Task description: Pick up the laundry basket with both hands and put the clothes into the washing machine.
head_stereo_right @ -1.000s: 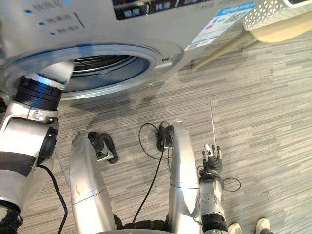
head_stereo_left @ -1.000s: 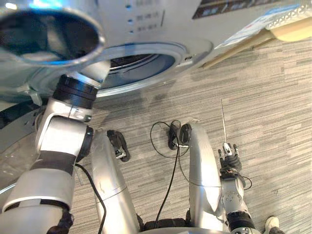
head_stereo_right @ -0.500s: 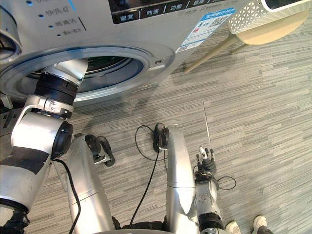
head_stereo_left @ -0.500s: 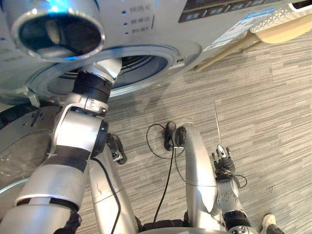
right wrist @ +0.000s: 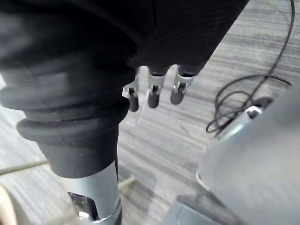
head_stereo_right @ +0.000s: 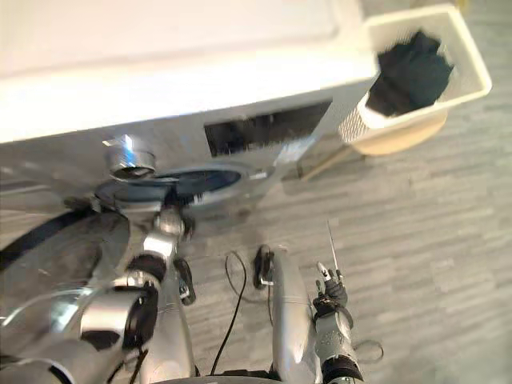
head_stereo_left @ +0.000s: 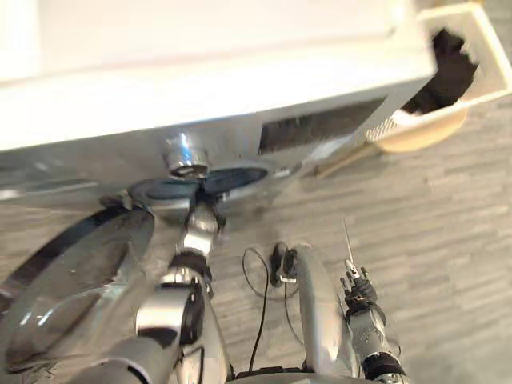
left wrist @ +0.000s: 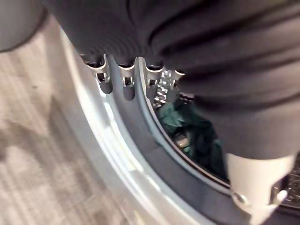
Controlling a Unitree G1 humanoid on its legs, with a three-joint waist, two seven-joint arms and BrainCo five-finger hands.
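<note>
**Spotter:** What's the room giving you?

**Operator:** Grey plank floor [head_stereo_left: 448, 208], with the washing machine [head_stereo_right: 160, 48] straight ahead of me. Its door [head_stereo_left: 72, 272] is swung open on my left. The laundry basket [head_stereo_right: 472, 64] sits on a chair [head_stereo_right: 400, 140] just beside the machine on my right, with the dark clothes [head_stereo_right: 412, 72] in it. Neither hand is on it.

**Spotter:** Where are the hands?

**Operator:** My left hand [left wrist: 125, 86] is at the drum opening [head_stereo_left: 220, 178], fingers straight and holding nothing, right at the rim. Past them I see a green cloth [left wrist: 187, 126] lying inside the drum. My right hand [head_stereo_left: 358, 286] hangs low by my side over the floor, fingers [right wrist: 152, 96] relaxed and empty.

**Spotter:** What worries you?

**Operator:** Three things, I'd say. The left fingers are so close to the rim that a careless pull could catch them on it. The open door is beside that arm — a wide swing could knock it. And the basket overhangs a small chair, well apart from both hands, so a one-handed or off-centre grab could tip it and spill the clothes on the floor.
</note>
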